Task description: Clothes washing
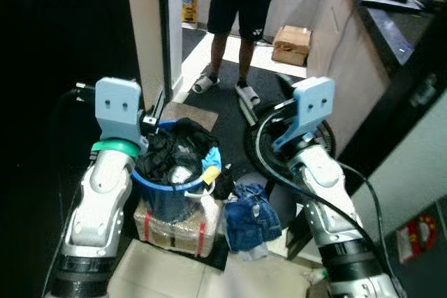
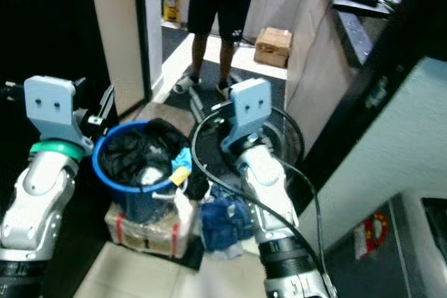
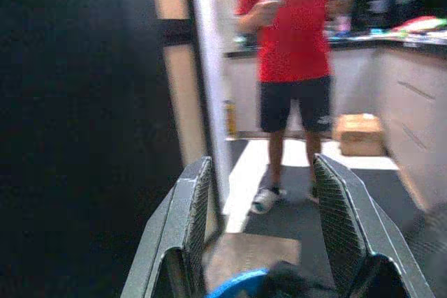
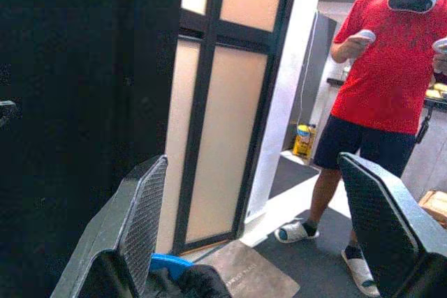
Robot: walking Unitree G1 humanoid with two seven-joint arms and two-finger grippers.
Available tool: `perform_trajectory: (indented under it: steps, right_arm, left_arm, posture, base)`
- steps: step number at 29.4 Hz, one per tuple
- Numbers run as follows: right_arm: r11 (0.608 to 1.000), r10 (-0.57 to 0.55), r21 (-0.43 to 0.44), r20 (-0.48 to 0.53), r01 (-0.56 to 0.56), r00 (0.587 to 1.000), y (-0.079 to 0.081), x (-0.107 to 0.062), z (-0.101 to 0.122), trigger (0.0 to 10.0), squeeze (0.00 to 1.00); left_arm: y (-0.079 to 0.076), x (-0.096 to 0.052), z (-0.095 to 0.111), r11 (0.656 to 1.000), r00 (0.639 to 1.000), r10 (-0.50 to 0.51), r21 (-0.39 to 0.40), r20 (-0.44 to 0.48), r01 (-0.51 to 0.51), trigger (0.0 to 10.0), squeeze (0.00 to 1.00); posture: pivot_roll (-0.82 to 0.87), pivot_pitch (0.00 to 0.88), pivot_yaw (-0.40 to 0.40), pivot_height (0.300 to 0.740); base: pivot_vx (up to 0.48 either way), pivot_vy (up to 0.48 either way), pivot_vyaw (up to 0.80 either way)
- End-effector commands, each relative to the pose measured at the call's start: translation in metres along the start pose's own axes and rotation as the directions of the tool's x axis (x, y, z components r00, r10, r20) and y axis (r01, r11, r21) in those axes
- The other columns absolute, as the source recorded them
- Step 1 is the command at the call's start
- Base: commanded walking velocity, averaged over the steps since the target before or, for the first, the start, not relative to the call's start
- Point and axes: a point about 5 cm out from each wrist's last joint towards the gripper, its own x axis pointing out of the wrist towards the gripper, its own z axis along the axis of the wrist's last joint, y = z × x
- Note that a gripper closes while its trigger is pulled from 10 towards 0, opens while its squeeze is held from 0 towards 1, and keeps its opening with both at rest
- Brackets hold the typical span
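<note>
Your left gripper (image 3: 262, 232) and right gripper (image 4: 255, 225) hover jaws released, the left above the clothes-filled blue bucket (image 1: 171, 186), the right to the right of it.

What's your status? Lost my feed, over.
Both tools open, empty: left tool, right tool. Blue basket full of dark clothes. Jeans on floor beside it. Person standing ahead.

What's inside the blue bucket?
The blue bucket is stuffed with dark clothes, plus a light blue piece and a yellow bit at its rim. Whatever lies deeper is covered by the pile.
</note>
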Motion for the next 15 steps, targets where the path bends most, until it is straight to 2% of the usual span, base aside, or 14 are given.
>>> perform_trajectory:
  steps: [1,6,13,15]
  right_arm:
    - [1.000,-0.016,-0.006,-0.015,0.016,1.000,-0.006,-0.003,-0.002,10.0,0.00]
    - [1.000,-0.015,0.002,-0.015,0.015,1.000,-0.006,-0.003,-0.002,10.0,0.00]
    - [1.000,-0.023,-0.004,-0.021,0.023,1.000,-0.006,-0.004,-0.003,10.0,0.00]
    - [0.999,-0.043,-0.008,-0.066,0.042,0.997,-0.009,-0.008,-0.015,10.0,0.00]
  left_arm:
    - [-0.006,0.000,-0.001,1.000,1.000,-0.019,0.000,-0.004,0.019,10.0,0.00]
    - [-0.005,-0.001,-0.001,1.000,1.000,-0.017,0.000,-0.005,0.017,10.0,0.00]
    - [-0.005,-0.001,-0.003,1.000,1.000,-0.016,-0.002,-0.011,0.016,10.0,0.00]
    - [-0.006,-0.005,-0.014,1.000,0.999,-0.022,-0.013,-0.049,0.022,10.0,0.00]
  posture:
    - [0.09,0.017,-0.019,0.740]
    - [0.09,0.019,-0.020,0.740]
    - [0.09,0.020,-0.021,0.740]
    - [0.08,0.019,-0.022,0.740]
  base:
    - [0.480,0.000,0.74]
    - [0.480,0.000,0.74]
    - [0.480,0.000,0.00]
    - [0.339,0.000,0.00]
